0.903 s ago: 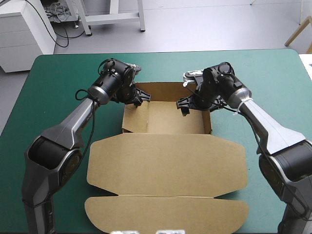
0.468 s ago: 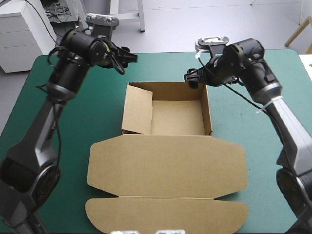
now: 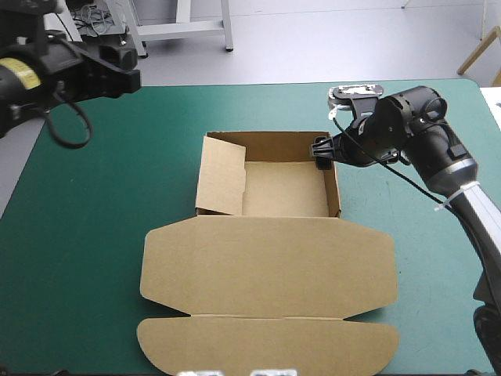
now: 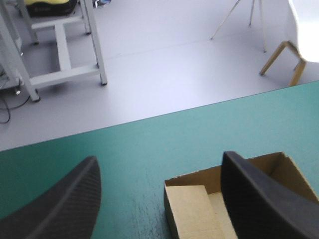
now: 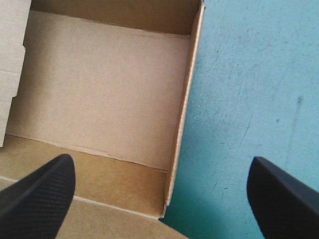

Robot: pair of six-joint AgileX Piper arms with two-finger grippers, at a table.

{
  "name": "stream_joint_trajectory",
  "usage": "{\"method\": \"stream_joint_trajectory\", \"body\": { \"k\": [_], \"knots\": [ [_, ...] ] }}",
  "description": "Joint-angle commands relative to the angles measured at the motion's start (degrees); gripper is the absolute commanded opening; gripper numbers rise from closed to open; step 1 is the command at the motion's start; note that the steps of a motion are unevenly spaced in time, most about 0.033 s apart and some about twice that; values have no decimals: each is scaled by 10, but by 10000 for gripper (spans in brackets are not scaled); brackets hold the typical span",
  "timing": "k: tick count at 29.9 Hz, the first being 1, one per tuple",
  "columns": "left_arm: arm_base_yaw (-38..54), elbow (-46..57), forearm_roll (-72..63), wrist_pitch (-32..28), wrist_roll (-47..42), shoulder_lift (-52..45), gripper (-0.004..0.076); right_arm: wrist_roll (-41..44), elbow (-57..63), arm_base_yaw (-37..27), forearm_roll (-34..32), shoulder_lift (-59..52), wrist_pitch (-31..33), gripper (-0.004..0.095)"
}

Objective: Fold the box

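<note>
– Since both arms have just let go of the tray's far wall and drawn back, what is left standing?

– The brown box sits mid-table on the teal-green cover, with its lid flat toward the near edge. The left gripper has risen over the far-left corner, fingers wide apart and empty. The right gripper hovers spread above the tray's right wall. The left wall flap leans inward (not yet tucked, I'd judge).

– Any print?

– None on the board. The yellow sticker behind the left gripper may carry lettering, but I can't read it.
</note>
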Motion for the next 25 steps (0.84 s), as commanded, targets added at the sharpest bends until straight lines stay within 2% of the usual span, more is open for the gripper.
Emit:
{"method": "stream_joint_trajectory", "body": {
  "k": [1, 4, 7, 11, 18, 25],
  "knots": [
    [-1, 0, -24, 26, 17, -65, 451, 0, -8, -4, 0, 6, -32, 854],
    [-1, 45, -20, 26, 17, -117, 387, 0, -8, -4, -4, 38, -32, 854],
    [-1, 125, -11, 26, 20, -172, 272, -12, -8, -4, -3, 72, -33, 854],
    [-1, 245, 4, 26, 32, -255, 11, -22, -8, -4, -4, 111, -31, 854],
    [-1, 423, 20, 26, 32, -392, -10, -22, -8, -4, -6, 139, -39, 854],
    [-1, 508, 1, 26, 25, -473, -10, -22, -8, -4, -15, 160, -30, 842]
  ]
}}
